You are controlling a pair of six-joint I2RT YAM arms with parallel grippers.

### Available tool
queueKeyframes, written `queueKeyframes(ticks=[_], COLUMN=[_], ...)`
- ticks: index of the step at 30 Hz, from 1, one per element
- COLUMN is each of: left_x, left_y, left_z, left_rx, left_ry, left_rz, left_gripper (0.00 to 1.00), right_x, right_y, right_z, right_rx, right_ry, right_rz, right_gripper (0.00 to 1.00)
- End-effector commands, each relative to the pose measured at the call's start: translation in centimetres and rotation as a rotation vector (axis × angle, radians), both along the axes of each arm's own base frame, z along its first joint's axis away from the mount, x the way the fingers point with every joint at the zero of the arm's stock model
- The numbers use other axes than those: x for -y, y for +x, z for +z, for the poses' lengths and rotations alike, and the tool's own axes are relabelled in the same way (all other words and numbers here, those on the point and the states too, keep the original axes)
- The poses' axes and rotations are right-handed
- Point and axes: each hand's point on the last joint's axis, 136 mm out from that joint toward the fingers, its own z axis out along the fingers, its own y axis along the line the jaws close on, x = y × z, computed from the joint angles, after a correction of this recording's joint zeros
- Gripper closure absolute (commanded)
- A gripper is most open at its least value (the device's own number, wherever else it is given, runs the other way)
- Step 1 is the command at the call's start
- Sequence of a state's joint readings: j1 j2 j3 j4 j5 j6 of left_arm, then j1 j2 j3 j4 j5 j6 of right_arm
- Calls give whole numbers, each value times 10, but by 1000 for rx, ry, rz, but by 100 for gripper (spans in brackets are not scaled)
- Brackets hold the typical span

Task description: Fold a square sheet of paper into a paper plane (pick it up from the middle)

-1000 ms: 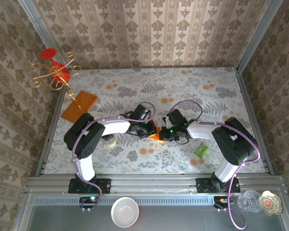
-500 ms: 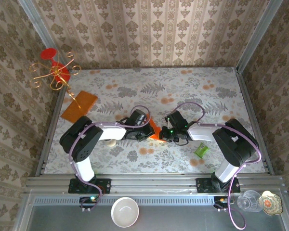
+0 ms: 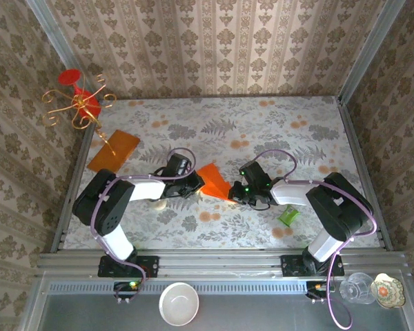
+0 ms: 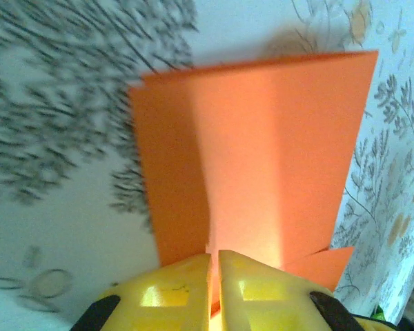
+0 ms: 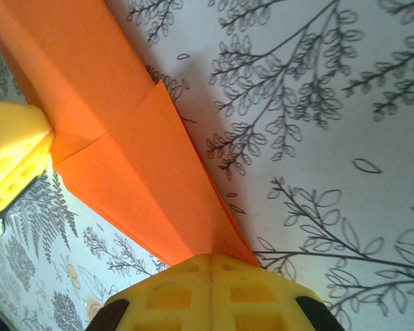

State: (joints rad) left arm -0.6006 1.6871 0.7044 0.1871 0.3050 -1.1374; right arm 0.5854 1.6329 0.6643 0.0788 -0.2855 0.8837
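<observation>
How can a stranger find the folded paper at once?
Look at the middle of the flowered table. The folded paper is held there by the right claw. It is bright and creased, unlike the dull flat sheet far left.

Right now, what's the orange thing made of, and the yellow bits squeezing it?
The orange thing looks like thin, matte paper: it holds sharp creases and lies in flat layers. The yellow fingers look like moulded plastic or rubber, slightly shiny, with rows of square holes. I can't tell which of the two.
</observation>
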Motion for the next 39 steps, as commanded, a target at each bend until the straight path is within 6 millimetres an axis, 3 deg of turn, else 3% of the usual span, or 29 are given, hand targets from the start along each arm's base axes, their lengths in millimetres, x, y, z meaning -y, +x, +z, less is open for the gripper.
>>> queueKeyframes(ticks=[1, 6, 9, 12, 18, 24, 30, 39], left_x=[-17, -6, 0, 10, 27, 29, 31, 49], left_y=[2, 5, -1, -13, -28, -31, -31, -23], left_z=[3, 38, 48, 49, 42, 33, 28, 32], left_rx=[22, 81, 85, 66, 19, -7, -22, -18], left_ry=[61, 21, -12, -47, -118, -126, -128, -186], left_rz=[3, -42, -58, -65, -55, -41, -37, -85], left_gripper=[86, 83, 79, 75, 63, 52, 48, 48], right_x=[53, 16, 14, 22, 17, 10, 7, 6], right_y=[-34, -3, 9, 15, 15, 16, 15, 16], right_z=[-42, 29, 75, 92, 85, 73, 58, 49], right_rx=[-133, 72, 210, 283, 271, 243, 203, 183], right_ry=[-212, 13, 66, 42, 42, 57, 52, 41], right_rz=[-85, -49, -52, -61, 0, 14, 27, 30], right_gripper=[96, 88, 77, 65, 65, 65, 66, 70])
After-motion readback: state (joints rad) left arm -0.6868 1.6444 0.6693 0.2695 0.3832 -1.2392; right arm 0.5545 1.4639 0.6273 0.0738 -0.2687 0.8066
